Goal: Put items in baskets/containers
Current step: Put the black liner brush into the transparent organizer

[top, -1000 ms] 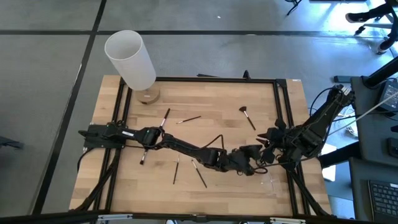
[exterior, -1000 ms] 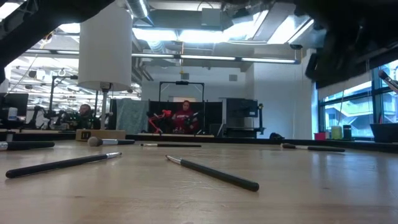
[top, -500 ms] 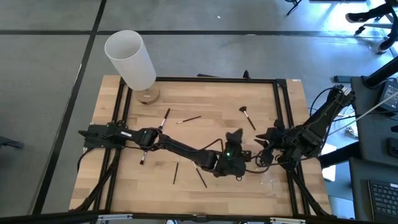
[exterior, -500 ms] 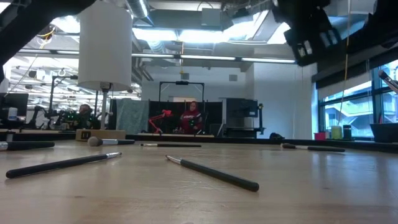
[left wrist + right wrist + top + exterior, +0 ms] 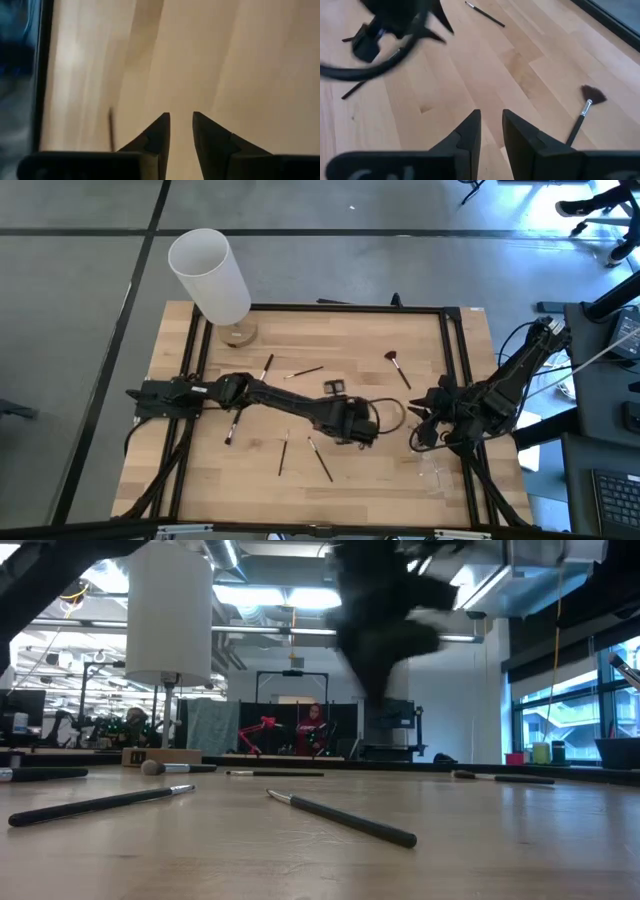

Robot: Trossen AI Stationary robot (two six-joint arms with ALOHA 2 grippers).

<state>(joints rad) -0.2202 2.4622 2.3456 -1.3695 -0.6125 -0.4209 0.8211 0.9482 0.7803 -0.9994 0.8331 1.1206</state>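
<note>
You have most of the job left to do. Take the table (image 5: 420, 330) as a clock face seen from above and go from left to right.

At about 9 o'clock two brushes (image 5: 229, 432) lie near the left arm's base, one of them up by 10 o'clock. Toward 7 o'clock two more brushes (image 5: 321, 459) lie flat near the front edge. Close to the middle, a bit toward 11 o'clock, one thin brush (image 5: 305, 370) lies by itself.

The left end effector (image 5: 331, 388) hangs over the middle of the table. Its fingers sit a little apart and hold nothing.

At about 2 o'clock lies the fan brush (image 5: 396, 365), its dark head pointing away from you. The right end effector (image 5: 415, 442) waits near 4 o'clock, fingers a little apart, with nothing in them.

The clear container (image 5: 436, 473) shows only as faint glints near 5 o'clock. You cannot tell if any brush is inside it. Every brush you can see lies on the bare wood.
</note>
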